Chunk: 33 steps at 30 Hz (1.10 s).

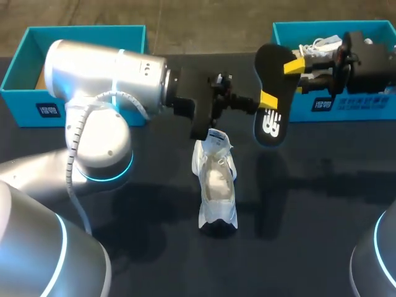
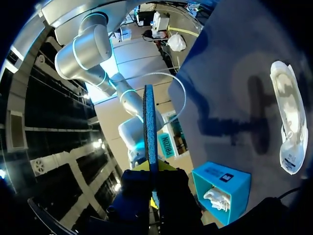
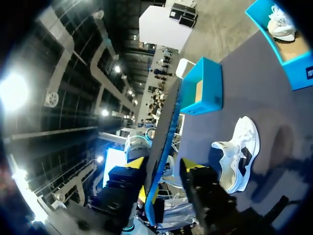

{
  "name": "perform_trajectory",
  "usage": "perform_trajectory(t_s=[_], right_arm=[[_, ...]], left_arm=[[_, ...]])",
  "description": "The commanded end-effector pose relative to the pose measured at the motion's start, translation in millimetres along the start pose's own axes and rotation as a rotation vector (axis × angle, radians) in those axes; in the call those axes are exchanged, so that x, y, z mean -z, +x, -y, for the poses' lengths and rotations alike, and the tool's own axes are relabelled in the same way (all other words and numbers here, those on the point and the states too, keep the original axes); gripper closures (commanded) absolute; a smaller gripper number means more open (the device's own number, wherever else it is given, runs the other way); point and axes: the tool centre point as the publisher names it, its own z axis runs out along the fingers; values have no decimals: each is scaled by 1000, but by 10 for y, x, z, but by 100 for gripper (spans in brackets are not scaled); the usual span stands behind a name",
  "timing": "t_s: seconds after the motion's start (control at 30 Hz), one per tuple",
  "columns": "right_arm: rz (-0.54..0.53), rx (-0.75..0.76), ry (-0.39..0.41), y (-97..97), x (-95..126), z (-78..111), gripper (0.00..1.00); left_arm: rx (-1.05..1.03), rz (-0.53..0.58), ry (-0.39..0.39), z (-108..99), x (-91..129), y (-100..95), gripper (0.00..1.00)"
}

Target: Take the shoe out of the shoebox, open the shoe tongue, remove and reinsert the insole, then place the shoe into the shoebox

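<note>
I hold the black insole [image 1: 270, 127] upright above the counter [image 1: 322, 198]. My left gripper [image 1: 267, 100] clamps its fingers on the insole's middle. My right gripper [image 1: 296, 75] straddles the upper end, fingers parted, with a gap on one side. The white shoe [image 1: 215, 179] lies on the counter below, between the two blue shoeboxes [image 1: 346, 105].

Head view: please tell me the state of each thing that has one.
insole: out of shoe, held in air
shoe: on the table, outside both boxes
left gripper: shut on insole
right gripper: at insole, grip unclear
right shoebox: open, another shoe inside
left shoebox: open
</note>
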Motion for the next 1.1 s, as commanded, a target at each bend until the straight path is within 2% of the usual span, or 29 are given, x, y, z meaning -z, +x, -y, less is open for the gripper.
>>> perform_trajectory(t_s=[0.03, 0.07, 0.33, 0.37, 0.4, 0.47, 0.8, 1.1], right_arm=[[1, -1, -3, -3, -43, 33, 90], [1, -2, -3, -6, -42, 39, 100], [-4, 8, -16, -7, -31, 59, 100], [-6, 9, -20, -8, -24, 60, 100], [-5, 9, -22, -9, -20, 59, 100], [-3, 9, -20, -9, -17, 60, 100], [5, -41, 14, -113, -8, 118, 100], [26, -79, 37, -192, 18, 100, 100]], left_arm=[[-2, 8, -22, 27, -28, 20, 100], [-4, 8, -26, 24, -30, 23, 100], [4, 15, -33, 24, -79, 43, 100], [7, 13, -31, 26, -82, 45, 60], [13, 7, -25, 30, -82, 47, 51], [11, -11, -15, 41, -71, 67, 0], [39, -66, 12, 17, 57, 154, 0], [87, -249, 112, -17, 269, 197, 0]])
